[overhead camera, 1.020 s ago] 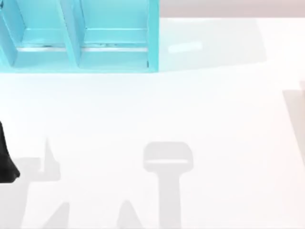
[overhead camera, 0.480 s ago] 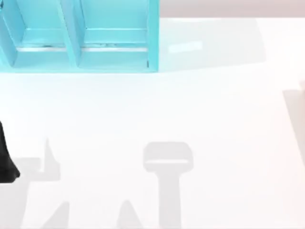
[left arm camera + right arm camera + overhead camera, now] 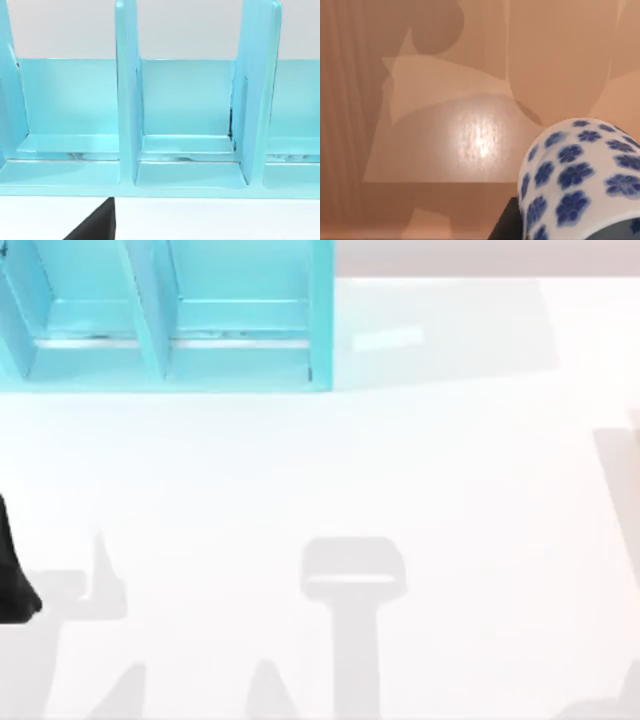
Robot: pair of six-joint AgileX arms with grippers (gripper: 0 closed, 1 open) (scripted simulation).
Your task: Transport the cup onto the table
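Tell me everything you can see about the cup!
The cup is white and rounded, covered with small blue flowers, and looks glossy like glazed china. It shows close in the right wrist view, above a shiny brown surface, cut off at the picture's edge. A dark part sits right beside it; whether that touches it I cannot tell.

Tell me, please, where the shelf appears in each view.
Top view: the shelf sits at the upper left, on the table.
Left wrist view: the shelf spans the picture, with the table in front of it.
Right wrist view: the cup over a tan surface.
Shared landmark: the shelf's front edge meeting the white table.
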